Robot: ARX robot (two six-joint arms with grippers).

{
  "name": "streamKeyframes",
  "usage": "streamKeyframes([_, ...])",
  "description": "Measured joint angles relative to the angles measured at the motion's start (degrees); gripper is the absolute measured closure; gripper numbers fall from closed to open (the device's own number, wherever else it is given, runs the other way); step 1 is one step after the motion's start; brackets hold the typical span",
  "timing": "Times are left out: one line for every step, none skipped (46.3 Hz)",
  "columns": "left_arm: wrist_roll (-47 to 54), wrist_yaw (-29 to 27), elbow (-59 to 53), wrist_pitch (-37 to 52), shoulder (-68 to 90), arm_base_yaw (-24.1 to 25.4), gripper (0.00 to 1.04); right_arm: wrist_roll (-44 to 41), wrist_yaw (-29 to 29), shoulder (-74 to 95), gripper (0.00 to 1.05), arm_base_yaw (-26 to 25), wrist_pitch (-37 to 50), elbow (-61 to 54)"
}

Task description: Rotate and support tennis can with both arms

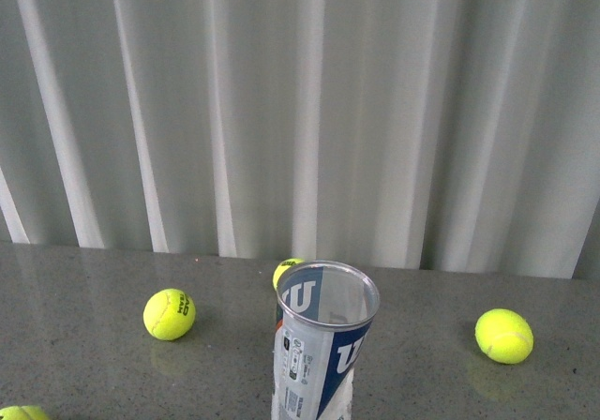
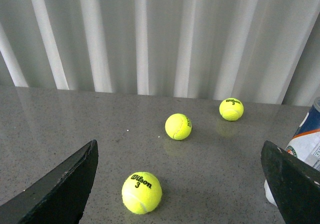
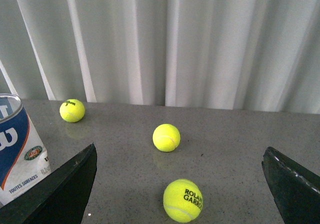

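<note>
Even, diffuse daylight-toned illumination; all three views sharp.
Soft reflections on the glossy counter (image 1: 94, 279); faint shadows beneath balls.

Each wrist view shows two black, wedge-shaped fingers (image 2: 65, 189) with matte faces; the right pair's fingers (image 3: 292, 184) have dark edges.

Front cam sits on the body betw. the arms, looks level across the grey table (image 1: 84, 289) toward the white curtain (image 1: 300, 111), tennis can (image 1: 322, 345) close at frame bottom; left wrist cam rides low, faces the curtain, can at its edge; right wrist cam likewise, low and near; all 3 share can, table, curtain.
</note>
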Motion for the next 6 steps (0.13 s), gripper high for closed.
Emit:
streamKeyframes([0.0,0.0,0.0,0.0,0.0,0.0,0.07,0.02,0.0,0.0,0.07,0.0,0.0,0.0])
streamKeyframes([0.0,0.0,0.0,0.0,0.0,0.0,0.07,0.0,0.0,0.0,0.07,0.0,0.0,0.0])
streamKeyframes([0.0,0.0,0.0,0.0,0.0,0.0,0.07,0.0,0.0,0.0,0.07,0.0,0.0,0.0])
streamKeyframes([0.0,0.0,0.0,0.0,0.0,0.0,0.07,0.0,0.0,0.0,0.07,0.0,0.0,0.0])
streamKeyframes([0.0,0.0,0.0,0.0,0.0,0.0,0.07,0.0,0.0,0.0,0.07,0.0,0.0,0.0])
streamKeyframes([0.0,0.0,0.0,0.0,0.0,0.0,0.07,0.0,0.02,0.0,0.07,0.0,0.0,0.0])
